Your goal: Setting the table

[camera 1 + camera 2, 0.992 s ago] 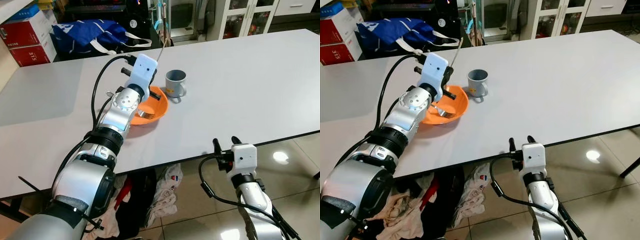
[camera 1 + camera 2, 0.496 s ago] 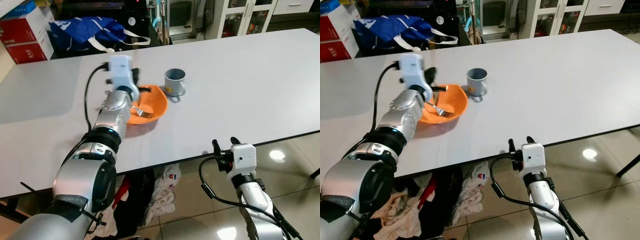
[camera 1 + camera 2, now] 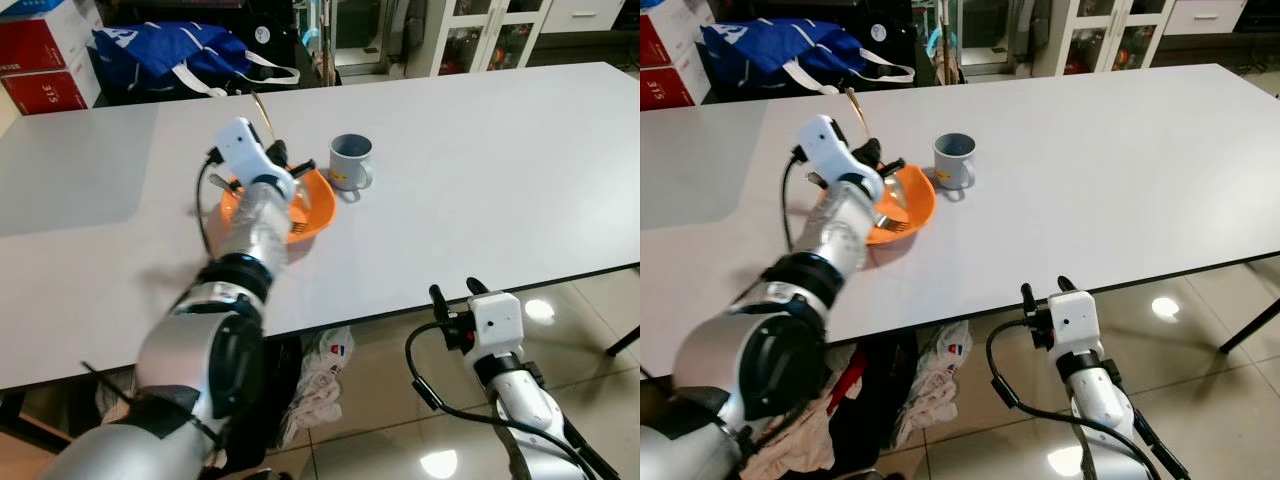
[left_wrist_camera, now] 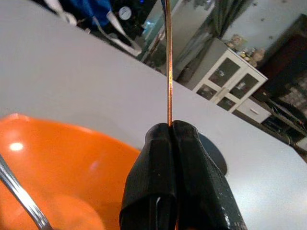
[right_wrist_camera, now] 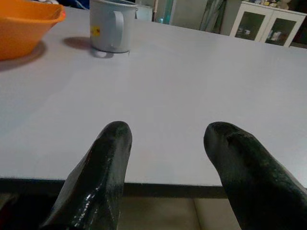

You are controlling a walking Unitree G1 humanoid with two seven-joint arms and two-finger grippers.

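Note:
An orange bowl [image 3: 320, 196] sits on the white table [image 3: 480, 150], with a silver fork [image 3: 896, 222] lying inside it. Just right of the bowl stands a grey-blue mug [image 3: 350, 162]. My left gripper [image 3: 279, 156] hovers over the bowl's far rim, shut on a thin copper-coloured utensil handle [image 3: 262, 108] that sticks up and away. The wrist view shows that handle [image 4: 169, 72] pinched between the black fingers [image 4: 156, 158], above the bowl [image 4: 72, 172]. My right gripper [image 3: 458, 292] is held open at the table's front edge, holding nothing.
A blue bag [image 3: 170, 55] and red boxes [image 3: 40, 90] stand behind the table at the far left, white glass-door cabinets [image 3: 480, 35] at the far right. Clothes [image 3: 315, 370] lie on the glossy floor under the table.
My left arm has swung over the bowl, first left and then back, and its wrist has turned so the held utensil points up. The right arm stays put.

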